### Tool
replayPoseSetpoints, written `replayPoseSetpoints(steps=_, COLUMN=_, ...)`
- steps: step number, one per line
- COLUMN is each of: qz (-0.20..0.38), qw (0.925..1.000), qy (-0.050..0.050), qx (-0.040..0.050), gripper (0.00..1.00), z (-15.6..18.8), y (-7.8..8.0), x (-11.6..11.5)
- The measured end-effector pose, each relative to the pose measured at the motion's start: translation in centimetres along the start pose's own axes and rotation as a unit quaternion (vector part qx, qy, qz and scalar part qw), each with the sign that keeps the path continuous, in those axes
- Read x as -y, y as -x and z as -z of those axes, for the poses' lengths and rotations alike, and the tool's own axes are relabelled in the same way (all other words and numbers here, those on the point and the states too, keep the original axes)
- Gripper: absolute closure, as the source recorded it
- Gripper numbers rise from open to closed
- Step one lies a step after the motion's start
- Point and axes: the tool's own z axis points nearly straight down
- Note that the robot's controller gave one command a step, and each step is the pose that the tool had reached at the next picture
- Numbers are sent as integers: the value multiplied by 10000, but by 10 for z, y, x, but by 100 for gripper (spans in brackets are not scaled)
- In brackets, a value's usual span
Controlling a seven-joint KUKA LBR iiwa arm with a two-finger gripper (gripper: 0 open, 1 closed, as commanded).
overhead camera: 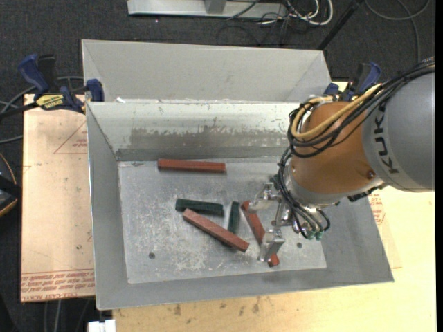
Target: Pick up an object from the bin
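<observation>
Bin of grey metal [208,81] fills the middle of the scene. From the right the arm [408,130] bends steeply down into it, its orange cover [332,158] low over the floor's right part. Its gripper [271,244] sits just beside a short red-brown stick [252,225], near a longer red-brown stick [214,229] and a dark green stick [199,206]. Whether it is open or closed, I cannot tell.

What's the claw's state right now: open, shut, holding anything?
Claw: cannot be told. It sits low at the right front of the bin, beside a red-brown bar.
</observation>
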Motion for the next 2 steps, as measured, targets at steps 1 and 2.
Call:
replayPoseSetpoints(steps=1, qz=-1, qw=10000, qy=0, qx=0, gripper=0, z=0, y=0, x=0)
replayPoseSetpoints(steps=2, qz=303, qw=9993, qy=-3, qx=237, gripper=100, z=-71, y=43, x=-15)
